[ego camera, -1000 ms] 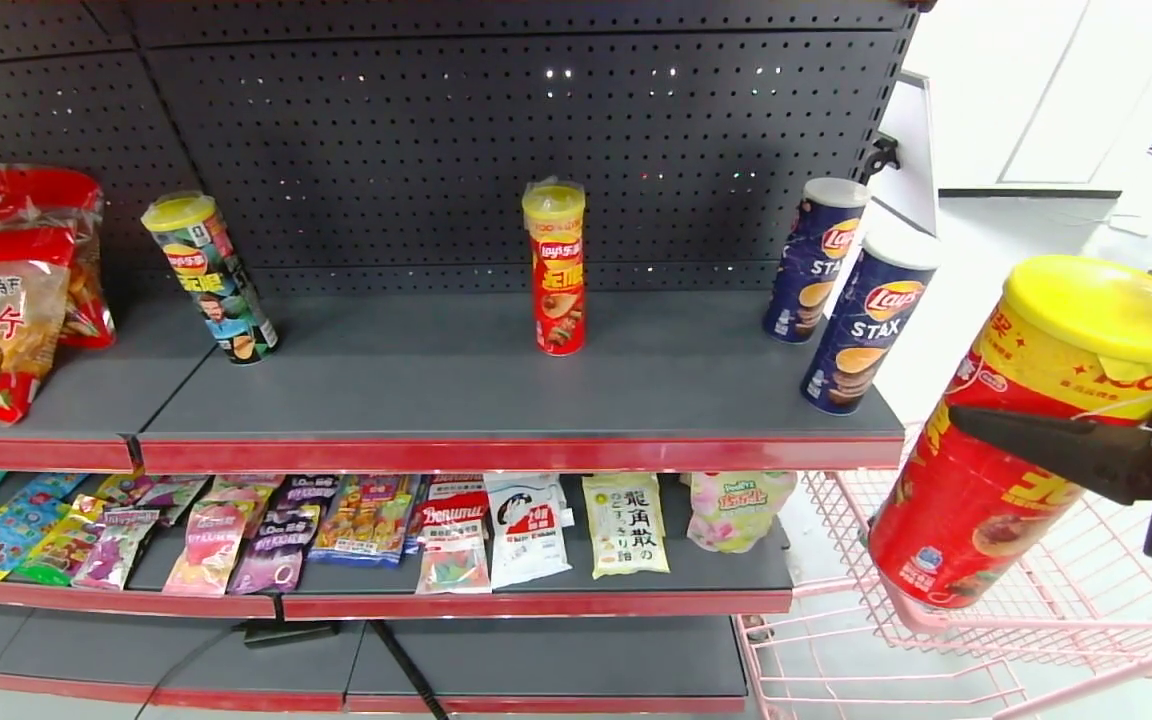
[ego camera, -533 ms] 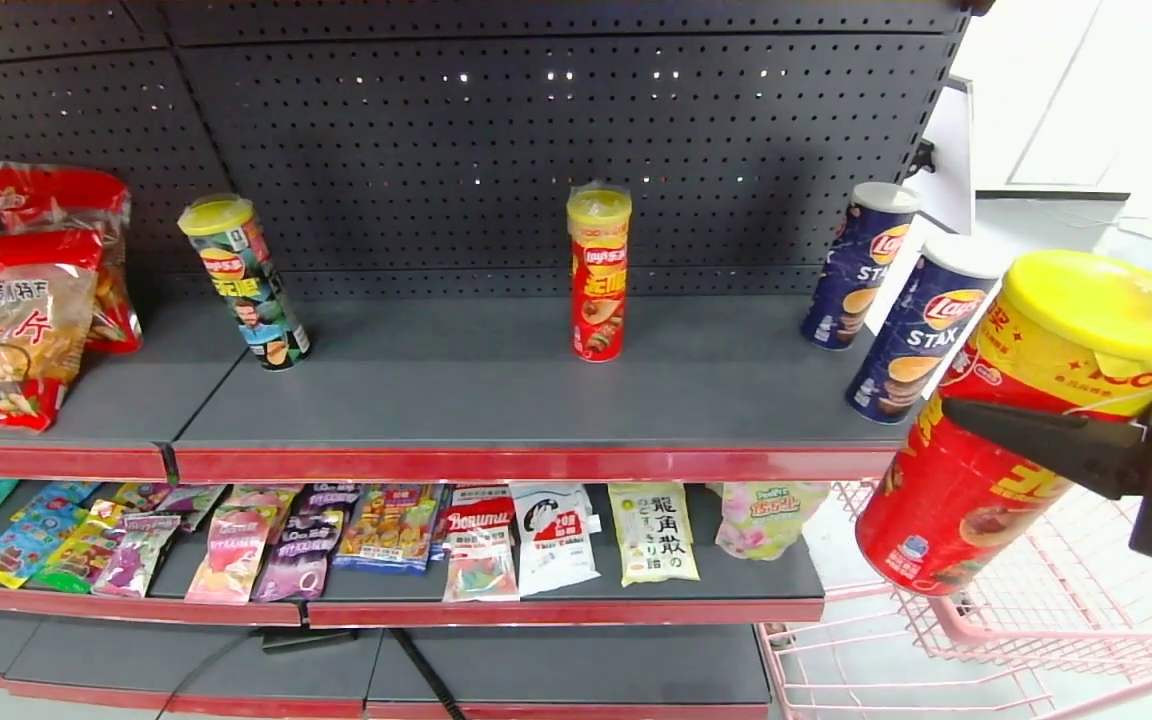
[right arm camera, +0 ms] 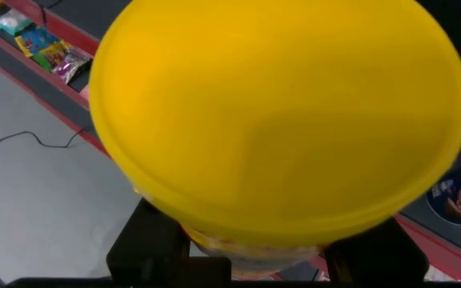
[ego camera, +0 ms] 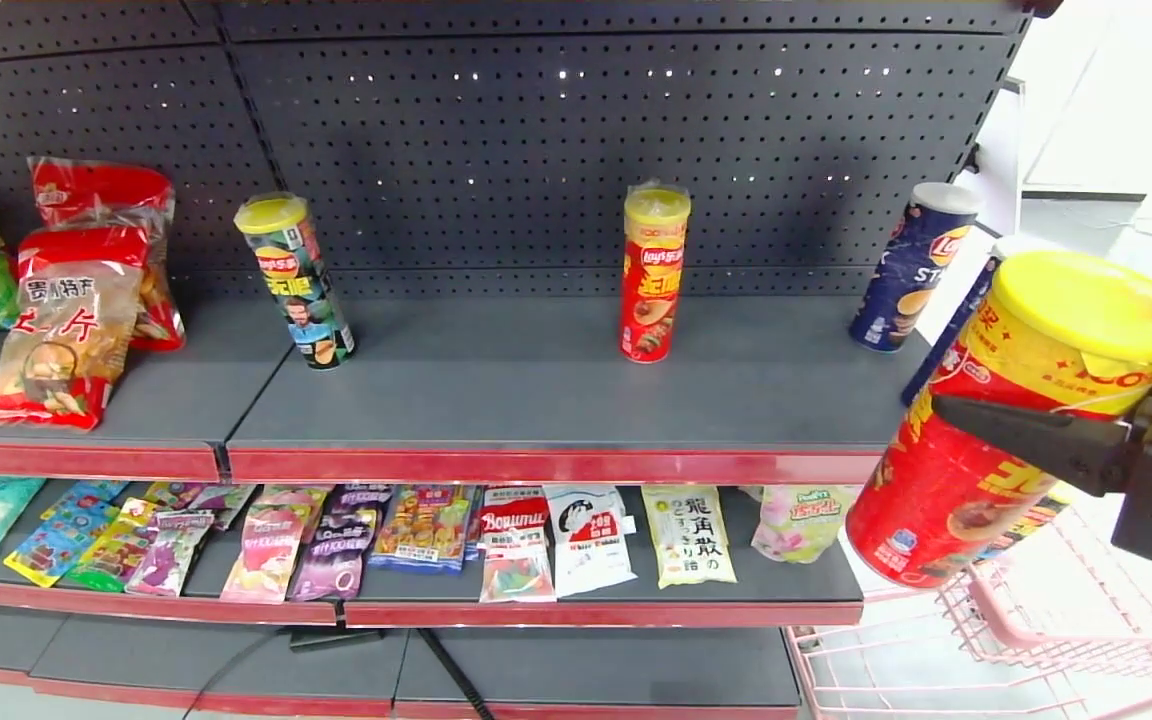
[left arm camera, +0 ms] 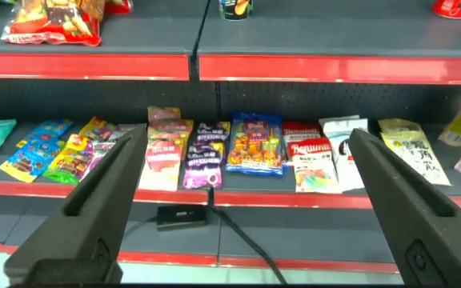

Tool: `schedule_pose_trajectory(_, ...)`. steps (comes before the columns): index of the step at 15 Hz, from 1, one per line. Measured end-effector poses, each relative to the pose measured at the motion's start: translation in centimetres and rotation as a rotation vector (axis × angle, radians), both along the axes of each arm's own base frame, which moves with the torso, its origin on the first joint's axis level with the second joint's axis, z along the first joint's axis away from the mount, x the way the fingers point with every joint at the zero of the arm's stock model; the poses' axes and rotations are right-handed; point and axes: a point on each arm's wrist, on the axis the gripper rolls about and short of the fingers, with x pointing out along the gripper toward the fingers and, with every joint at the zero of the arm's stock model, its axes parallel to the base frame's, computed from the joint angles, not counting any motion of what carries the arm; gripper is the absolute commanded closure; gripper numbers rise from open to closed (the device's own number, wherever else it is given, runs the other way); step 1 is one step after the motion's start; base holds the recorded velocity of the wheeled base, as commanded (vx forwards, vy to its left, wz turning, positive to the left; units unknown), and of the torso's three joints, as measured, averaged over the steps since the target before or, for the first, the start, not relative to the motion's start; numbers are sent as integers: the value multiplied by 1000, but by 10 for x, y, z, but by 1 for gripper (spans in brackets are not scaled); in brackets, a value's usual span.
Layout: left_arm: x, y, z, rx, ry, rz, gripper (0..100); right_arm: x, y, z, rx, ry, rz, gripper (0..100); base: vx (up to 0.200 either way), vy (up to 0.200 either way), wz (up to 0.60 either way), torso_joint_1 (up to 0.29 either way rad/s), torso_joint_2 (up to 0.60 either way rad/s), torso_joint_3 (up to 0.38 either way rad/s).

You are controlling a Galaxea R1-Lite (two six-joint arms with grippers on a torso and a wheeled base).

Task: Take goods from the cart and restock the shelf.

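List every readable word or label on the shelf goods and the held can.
On the held red can: large yellow lettering, cut off by the right end effector.
On the blue can: a logo and white letters, partly turned away.
On the middle red can: a logo; small print blurred.
On the lower-shelf packets: bold characters on some, rest too small.

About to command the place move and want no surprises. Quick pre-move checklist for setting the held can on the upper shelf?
1. Grip: right gripper shut on red can, clamped across its upper body: ok.
2. Can attitude: tilted, not upright: not ok for set-down.
3. Landing spot: bare upper shelf between shelved red can and blue can: ok.
4. Clearance to second blue can, mostly hidden behind the held can: cannot tell.
5. Left gripper open, empty, low before the lower shelf: ok.
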Motion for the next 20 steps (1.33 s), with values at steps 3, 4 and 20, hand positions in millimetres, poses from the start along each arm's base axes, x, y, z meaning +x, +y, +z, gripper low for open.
schedule_pose_trajectory(3, 0, 0, 0, 0, 0, 0, 0, -1, 0, -2, -2, 3, 4, 100, 200, 0, 0, -2, 1, 5)
schedule_pose_trajectory(4, 0, 0, 0, -1, 0, 0, 0, -1, 0, -3, -4, 5, 2, 100, 200, 0, 0, 22, -2, 2)
schedule_pose_trajectory(20, 0, 0, 0, -1, 0, 0, 0, 0, 2, -2, 3, 4, 34, 100, 88, 0, 0, -1, 1, 2)
